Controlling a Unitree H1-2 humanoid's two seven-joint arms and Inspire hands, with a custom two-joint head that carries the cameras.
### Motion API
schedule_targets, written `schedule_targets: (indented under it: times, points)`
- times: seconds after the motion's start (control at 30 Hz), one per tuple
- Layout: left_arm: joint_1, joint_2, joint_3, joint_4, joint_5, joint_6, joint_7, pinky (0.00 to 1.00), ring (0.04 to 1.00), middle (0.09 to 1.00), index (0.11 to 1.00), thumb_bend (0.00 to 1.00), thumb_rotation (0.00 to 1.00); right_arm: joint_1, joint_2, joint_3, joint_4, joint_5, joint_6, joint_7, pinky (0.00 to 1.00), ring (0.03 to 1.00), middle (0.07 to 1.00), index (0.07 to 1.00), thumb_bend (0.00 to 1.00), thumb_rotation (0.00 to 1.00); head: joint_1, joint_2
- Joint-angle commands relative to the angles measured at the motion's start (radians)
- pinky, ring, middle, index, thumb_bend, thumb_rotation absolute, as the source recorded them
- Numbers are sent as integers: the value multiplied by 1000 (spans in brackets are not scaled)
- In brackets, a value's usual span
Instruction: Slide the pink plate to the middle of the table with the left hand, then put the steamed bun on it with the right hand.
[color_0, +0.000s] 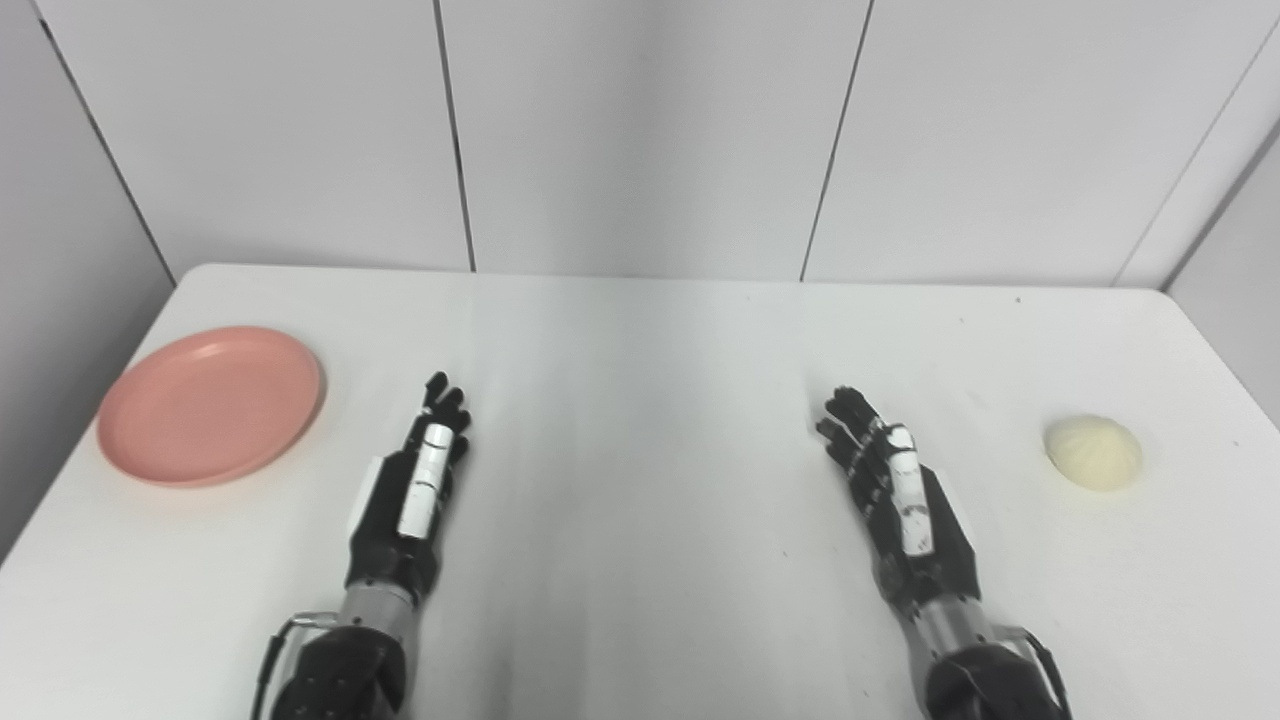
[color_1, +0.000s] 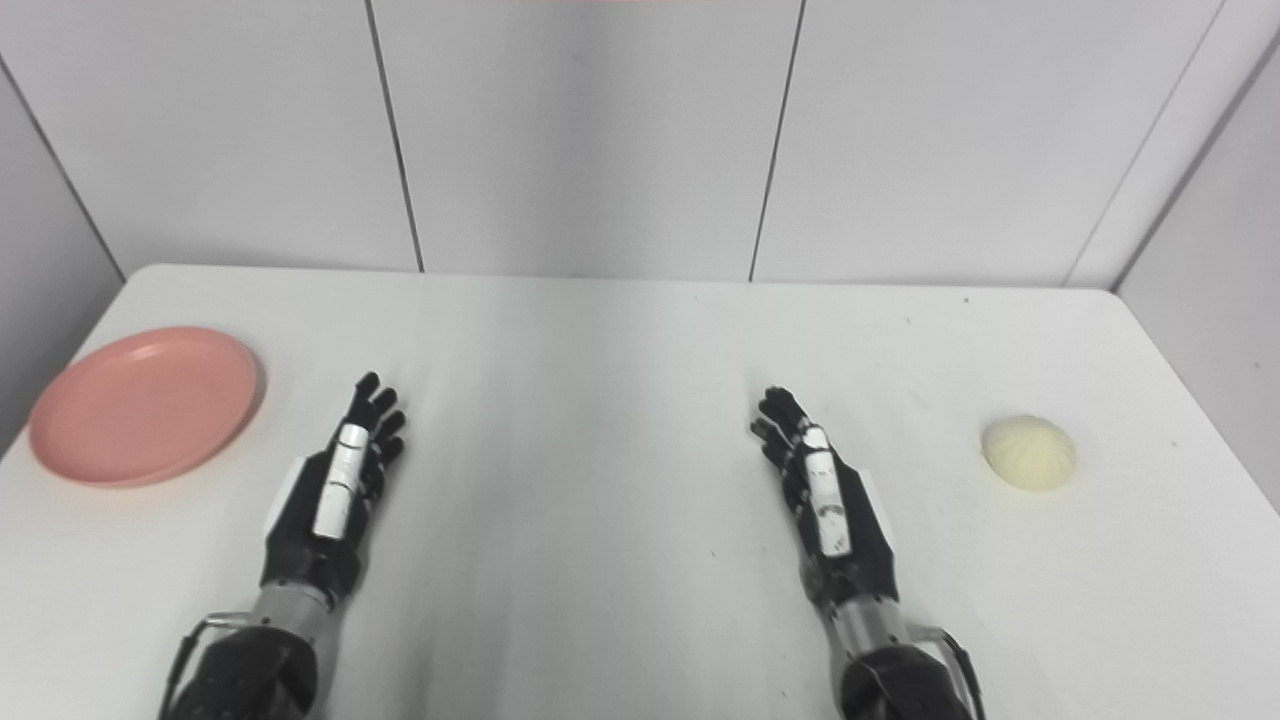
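The pink plate (color_0: 211, 404) lies flat and bare at the table's left side, to the left of the left hand (color_0: 417, 490) and a little farther from the robot, apart from it. The left hand is stretched out over the white table (color_0: 640, 400), fingers extended and pointing away from the robot, holding nothing. The steamed bun (color_0: 1093, 452) sits on the table to the right of the right hand (color_0: 895, 495), near the right edge, not touching it. The right hand is likewise open with its fingers extended forward and slightly spread, empty. The table's middle lies between the two hands. Grey wall panels (color_0: 640, 130) stand behind the table.
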Motion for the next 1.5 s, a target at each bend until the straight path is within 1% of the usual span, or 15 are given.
schedule_targets:
  times: [0.0, 0.17, 0.33, 0.47, 0.63, 0.87, 0.9, 0.93, 0.97, 1.0, 1.03, 1.07, 1.17, 1.3, 1.47]
  points:
    - [-29, -24, -18, 16, 14, -39, 2, 1000, 998, 1000, 1000, 639, 931, 8, -17, -17, 49, 20, -63, 27, 969, 906, 911, 884, 822, 964, 24, -17]
    - [-43, -53, -32, 87, 23, -101, 15, 1000, 1000, 1000, 1000, 581, 931, -10, -44, -33, 123, 49, -106, 65, 994, 916, 927, 901, 808, 985, 98, -80]
    - [-62, -73, -46, 160, 47, -145, 33, 1000, 1000, 1000, 1000, 616, 911, -26, -63, -45, 182, 65, -130, 89, 1000, 940, 949, 922, 771, 1000, 160, -124]
    - [-75, -77, -57, 208, 78, -189, 43, 1000, 1000, 1000, 1000, 613, 934, -40, -67, -56, 223, 83, -138, 100, 1000, 949, 953, 928, 735, 1000, 179, -137]
    - [-81, -73, -57, 232, 82, -210, 44, 1000, 1000, 1000, 1000, 637, 953, -42, -60, -58, 220, 75, -131, 86, 1000, 949, 951, 933, 723, 1000, 163, -130]
    - [-67, -61, -50, 195, 68, -190, 33, 1000, 1000, 1000, 1000, 630, 948, -30, -48, -47, 179, 70, -113, 83, 1000, 935, 937, 919, 761, 1000, 132, -97]
    - [-66, -59, -48, 185, 64, -181, 31, 1000, 1000, 1000, 1000, 625, 948, -29, -45, -46, 170, 66, -108, 77, 1000, 930, 933, 916, 764, 1000, 115, -72]
    - [-65, -58, -47, 178, 62, -175, 30, 1000, 1000, 1000, 1000, 623, 948, -28, -43, -45, 165, 63, -104, 73, 1000, 927, 930, 910, 768, 1000, 115, -72]
    - [-64, -55, -43, 162, 56, -162, 29, 1000, 1000, 1000, 1000, 621, 948, -26, -40, -43, 149, 57, -95, 66, 1000, 925, 929, 906, 771, 1000, 84, -27]
    - [-63, -54, -40, 150, 52, -151, 28, 1000, 1000, 1000, 1000, 618, 952, -24, -38, -41, 137, 53, -88, 61, 1000, 927, 931, 905, 756, 1000, 84, -27]
    - [-62, -49, -36, 132, 47, -137, 26, 1000, 1000, 1000, 1000, 617, 955, -21, -35, -38, 116, 50, -75, 54, 1000, 928, 932, 904, 748, 1000, 61, 15]
    - [-62, -46, -34, 119, 43, -125, 24, 1000, 1000, 1000, 1000, 627, 958, -18, -33, -36, 101, 48, -66, 49, 1000, 926, 931, 899, 740, 1000, 61, 15]
    - [-60, -37, -27, 67, 30, -79, 10, 1000, 1000, 1000, 1000, 638, 948, -10, -33, -32, 52, 44, -43, 39, 993, 914, 928, 897, 752, 1000, 55, 65]
    - [-52, -37, -23, 20, 17, -39, 3, 1000, 1000, 1000, 1000, 604, 924, -1, -38, -30, 10, 46, -24, 37, 987, 908, 925, 899, 788, 986, 44, 87]
    - [-50, -37, -19, -8, 22, -11, 5, 1000, 988, 1000, 1000, 623, 936, -6, -38, -33, 7, 49, -13, 33, 971, 896, 907, 877, 795, 962, 34, 101]
